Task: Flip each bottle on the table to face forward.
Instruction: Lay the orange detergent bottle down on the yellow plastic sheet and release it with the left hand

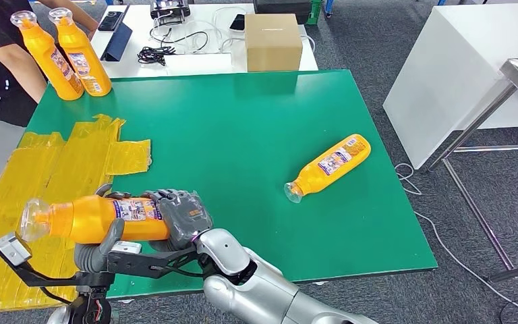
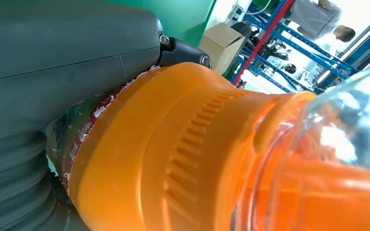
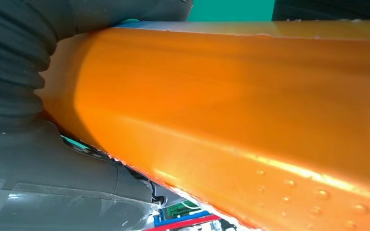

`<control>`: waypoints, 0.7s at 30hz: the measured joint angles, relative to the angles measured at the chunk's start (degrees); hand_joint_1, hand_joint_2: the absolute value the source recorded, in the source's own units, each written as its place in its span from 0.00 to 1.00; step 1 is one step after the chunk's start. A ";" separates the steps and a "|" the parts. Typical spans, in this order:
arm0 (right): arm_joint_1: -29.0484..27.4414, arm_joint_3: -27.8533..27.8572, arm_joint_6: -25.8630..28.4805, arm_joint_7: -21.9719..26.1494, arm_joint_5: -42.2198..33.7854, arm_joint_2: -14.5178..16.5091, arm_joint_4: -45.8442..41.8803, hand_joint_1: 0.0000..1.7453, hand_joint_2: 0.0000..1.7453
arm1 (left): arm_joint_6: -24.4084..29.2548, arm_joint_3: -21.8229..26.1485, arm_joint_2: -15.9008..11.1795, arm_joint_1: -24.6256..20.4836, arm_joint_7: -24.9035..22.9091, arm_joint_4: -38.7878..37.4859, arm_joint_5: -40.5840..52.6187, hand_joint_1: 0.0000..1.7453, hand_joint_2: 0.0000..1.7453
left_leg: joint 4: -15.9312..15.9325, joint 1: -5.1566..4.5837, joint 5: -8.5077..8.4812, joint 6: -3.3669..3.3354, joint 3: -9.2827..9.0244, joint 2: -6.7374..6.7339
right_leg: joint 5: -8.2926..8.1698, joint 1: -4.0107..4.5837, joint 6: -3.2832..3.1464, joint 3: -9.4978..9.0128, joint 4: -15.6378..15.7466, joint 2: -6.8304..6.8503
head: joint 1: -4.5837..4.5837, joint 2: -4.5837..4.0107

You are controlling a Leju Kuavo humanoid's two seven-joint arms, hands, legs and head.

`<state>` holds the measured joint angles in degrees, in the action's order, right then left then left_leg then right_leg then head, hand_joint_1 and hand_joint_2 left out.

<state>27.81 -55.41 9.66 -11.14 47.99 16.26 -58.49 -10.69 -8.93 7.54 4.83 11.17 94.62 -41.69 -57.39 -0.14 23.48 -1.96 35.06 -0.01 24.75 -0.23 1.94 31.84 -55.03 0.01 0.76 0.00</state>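
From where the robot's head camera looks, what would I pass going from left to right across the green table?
The bottle held in both hands → the bottle lying on its side. Behind, at the far left corner, stand two upright bottles; a cardboard box sits on the white table beyond.

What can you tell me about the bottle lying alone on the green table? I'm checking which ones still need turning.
The lone bottle is orange plastic with a clear cap and a printed label facing up. It lies flat on its side on the green table, toward the right, set on a diagonal with the cap pointing at the near edge and the base toward the far right. Nothing touches it but the tabletop; no robot hand is near it. The label's text is too small to read.
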 joint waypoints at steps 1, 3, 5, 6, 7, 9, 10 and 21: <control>0.00 -0.01 -0.03 -0.05 -0.08 0.00 0.00 0.65 1.00 | 0.00 0.01 0.00 0.00 0.08 0.00 0.13 1.00 1.00 | 0.00 0.00 0.00 0.00 0.00 0.00 | 0.00 0.00 0.00 0.00 0.00 0.00 | 0.00 0.00; 0.02 -0.03 -0.08 -0.24 -0.17 -0.01 0.00 0.15 0.50 | 0.06 0.03 0.00 -0.01 0.45 0.01 0.79 1.00 1.00 | 0.00 0.00 0.00 0.00 0.00 0.00 | 0.00 0.00 0.00 0.00 0.00 0.00 | 0.00 0.00; -0.02 -0.05 -0.09 -0.45 -0.33 -0.18 -0.03 0.00 0.00 | 0.54 0.05 -0.02 -0.17 1.48 0.18 2.95 1.00 1.00 | 0.00 0.00 0.00 0.00 -0.01 0.01 | 0.00 0.00 0.00 0.01 0.00 0.01 | 0.00 0.00; -0.07 -0.03 -0.04 -0.57 -0.52 -0.45 -0.14 0.00 0.00 | 1.10 0.06 -0.05 -0.39 2.24 0.28 4.98 1.00 1.00 | 0.00 0.00 0.00 0.00 -0.01 0.02 | 0.00 0.00 0.00 0.02 0.00 0.01 | 0.00 0.00; -0.24 0.03 0.03 -0.72 -0.73 -0.89 -0.39 0.00 0.00 | 1.92 0.08 -0.14 -0.75 3.14 0.39 7.63 1.00 1.00 | 0.00 0.00 -0.01 0.01 0.00 0.02 | 0.00 0.00 0.00 0.02 0.00 0.02 | 0.00 0.00; -1.06 0.58 0.60 -1.42 -0.68 -2.44 -1.66 0.00 0.00 | 4.34 0.09 -0.67 -1.81 4.98 0.46 14.64 1.00 1.00 | -0.01 0.00 -0.01 0.00 -0.01 0.07 | 0.00 -0.01 0.00 0.04 0.01 0.05 | -0.02 0.00; -2.04 1.41 1.95 -2.04 -0.05 -3.64 -2.90 0.00 0.00 | 6.76 0.14 -1.26 -2.54 5.67 0.46 19.51 1.00 1.00 | -0.02 0.00 -0.02 0.00 -0.02 0.13 | 0.00 -0.01 0.00 0.06 0.01 0.11 | -0.03 0.00; -20.74 26.15 6.99 4.66 4.32 -15.49 -25.29 0.00 0.00 | 21.22 4.33 -6.38 -8.65 7.68 -2.68 63.08 1.00 1.00 | -0.03 -0.11 -0.02 -0.01 0.08 0.23 | -0.04 -0.07 0.06 0.02 0.03 0.32 | -0.02 0.00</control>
<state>7.06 -29.27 16.65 -6.49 52.31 0.77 -83.78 10.53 -4.60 1.16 -3.82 18.85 91.94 21.39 -57.42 -0.24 23.46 -1.97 35.14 0.22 24.71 -0.31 2.00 31.86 -55.00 0.34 0.74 0.00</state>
